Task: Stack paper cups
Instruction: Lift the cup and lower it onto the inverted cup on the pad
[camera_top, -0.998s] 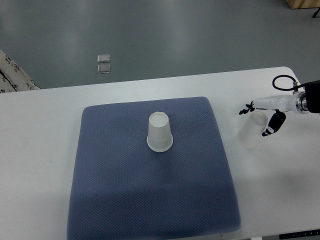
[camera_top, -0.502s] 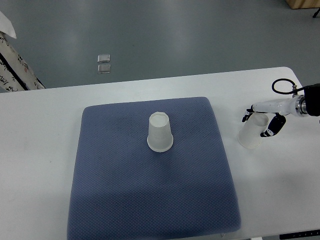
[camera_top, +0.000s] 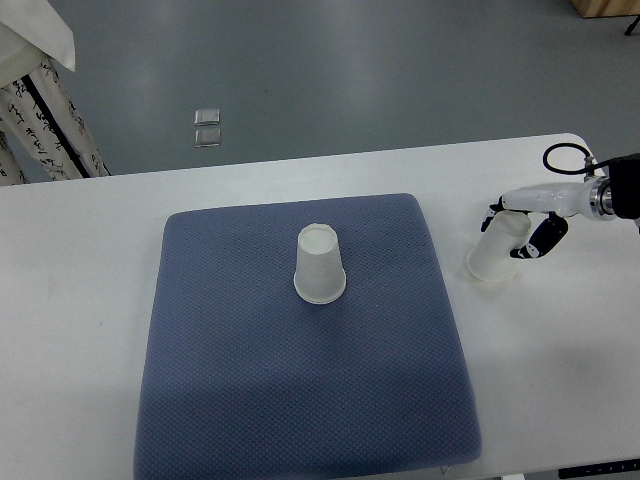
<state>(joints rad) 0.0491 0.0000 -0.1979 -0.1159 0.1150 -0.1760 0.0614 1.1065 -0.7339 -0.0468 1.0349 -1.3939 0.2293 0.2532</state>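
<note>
An upside-down white paper cup (camera_top: 320, 266) stands near the middle of the blue-grey mat (camera_top: 250, 380). A second white paper cup (camera_top: 494, 252) is at the right, off the mat, tilted with its rim toward the lower left and low over the white table (camera_top: 90, 300). My right hand (camera_top: 518, 231) comes in from the right edge and is shut on this second cup's upper part, fingers on both sides. The left arm does not show.
A person's patterned clothing (camera_top: 40, 100) shows at the top left corner, beyond the table's far edge. Two small clear squares (camera_top: 208, 128) lie on the grey floor. The table's right edge is close behind the right hand.
The right hand closed around the second cup and tipped it, shifting it slightly left and up. The patterned clothing at top left came further into view.
</note>
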